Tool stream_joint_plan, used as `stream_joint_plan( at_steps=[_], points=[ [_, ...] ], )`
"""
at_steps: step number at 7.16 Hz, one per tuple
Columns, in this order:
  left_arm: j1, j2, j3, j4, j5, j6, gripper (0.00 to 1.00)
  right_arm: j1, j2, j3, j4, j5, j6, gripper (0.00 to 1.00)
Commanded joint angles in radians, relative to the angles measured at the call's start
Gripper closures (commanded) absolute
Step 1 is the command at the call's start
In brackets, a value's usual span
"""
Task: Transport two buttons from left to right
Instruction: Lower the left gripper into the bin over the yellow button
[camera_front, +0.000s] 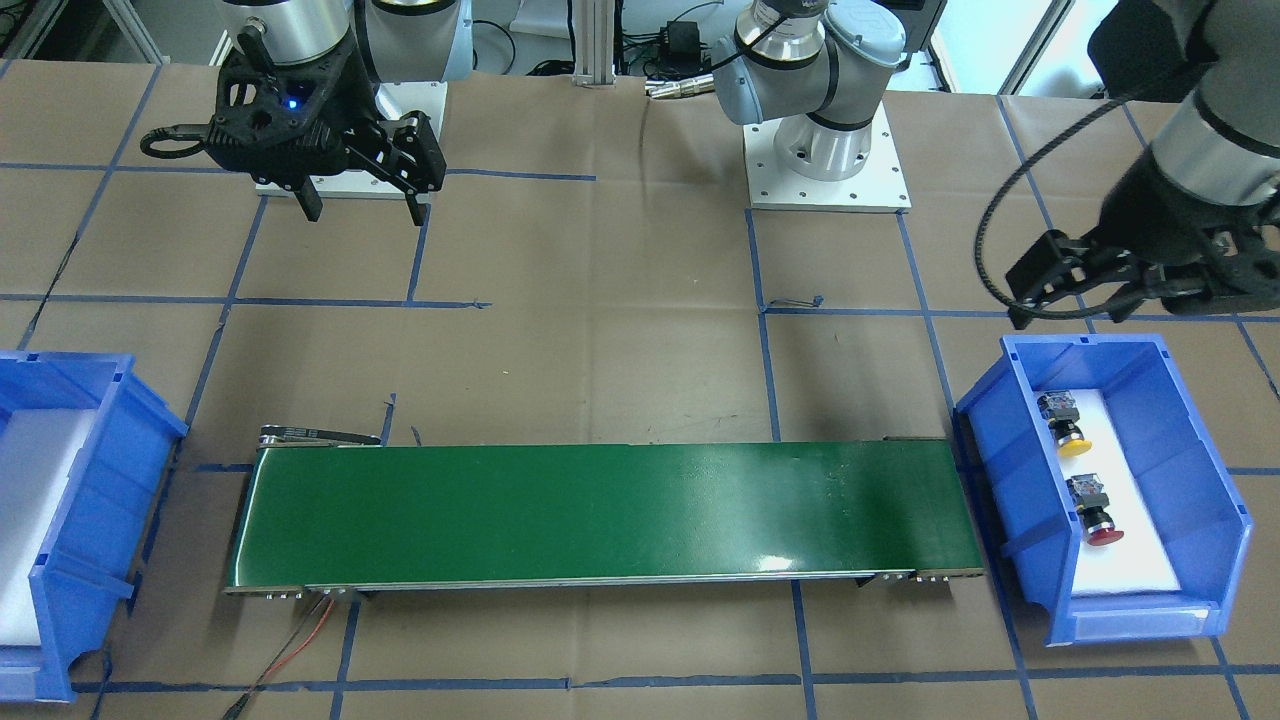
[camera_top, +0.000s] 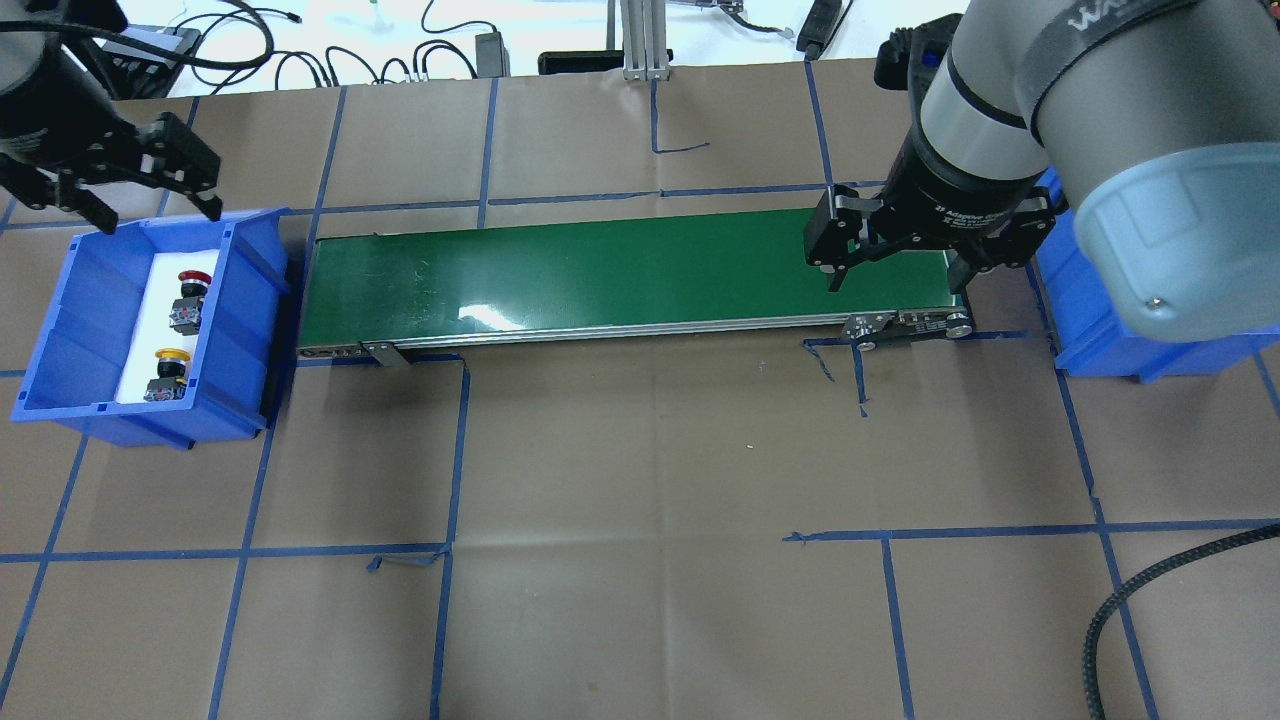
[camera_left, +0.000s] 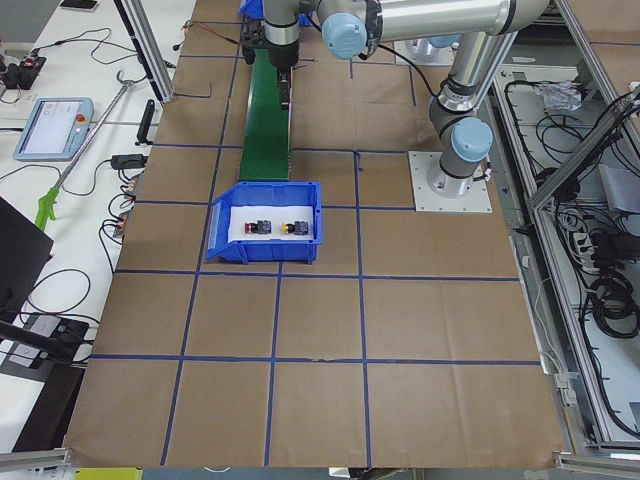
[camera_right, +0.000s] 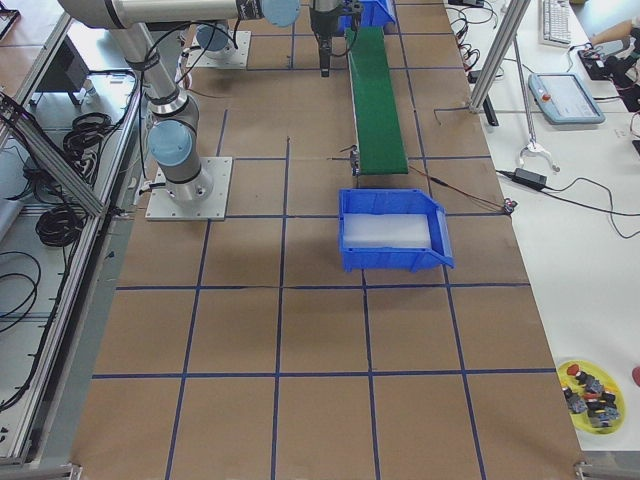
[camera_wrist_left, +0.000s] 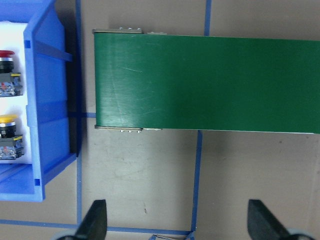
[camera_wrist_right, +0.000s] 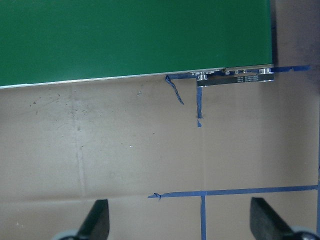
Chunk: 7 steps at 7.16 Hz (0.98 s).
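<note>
The two buttons lie on white padding in the blue bin (camera_top: 250, 300) at my left end of the table: the red-capped one (camera_top: 192, 285) and the yellow-capped one (camera_top: 170, 365). They also show in the front view, yellow (camera_front: 1070, 435) and red (camera_front: 1097, 515), and at the left edge of the left wrist view, red (camera_wrist_left: 7, 75) and yellow (camera_wrist_left: 7, 130). My left gripper (camera_top: 158, 212) is open and empty, above the bare table near the bin. My right gripper (camera_top: 897, 280) is open and empty, above the bare table beside the right end of the green conveyor belt (camera_top: 620, 270).
A second blue bin (camera_front: 110, 440) with white padding stands past the belt's right end and holds no buttons. Brown paper with blue tape lines covers the table. A yellow dish (camera_right: 590, 395) with several spare parts sits on a side table.
</note>
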<state>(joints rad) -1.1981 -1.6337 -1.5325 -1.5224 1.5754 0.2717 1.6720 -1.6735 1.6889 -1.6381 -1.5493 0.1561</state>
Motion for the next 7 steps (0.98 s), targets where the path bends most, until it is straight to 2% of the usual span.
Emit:
stream_joint_plan(
  at_steps=[1,3,5,6,7],
  points=[
    [0.208,-0.027,-0.011,0.001,0.0,0.157,0.0,0.0,0.0,0.0,0.0,0.0,-0.001,0.0],
    [0.273,-0.057,-0.014,0.01,0.0,0.25,0.01,0.0,0.0,0.0,0.0,0.0,0.0,0.0],
    [0.273,-0.092,-0.032,0.024,-0.014,0.313,0.02,0.0,0.0,0.0,0.0,0.0,-0.001,0.0],
    [0.275,-0.101,-0.064,0.046,-0.038,0.355,0.02,0.0,0.0,0.0,0.0,0.0,-0.001,0.0],
    [0.27,-0.106,-0.108,0.129,-0.038,0.357,0.02,0.0,0.0,0.0,0.0,0.0,0.0,0.0]
  ],
)
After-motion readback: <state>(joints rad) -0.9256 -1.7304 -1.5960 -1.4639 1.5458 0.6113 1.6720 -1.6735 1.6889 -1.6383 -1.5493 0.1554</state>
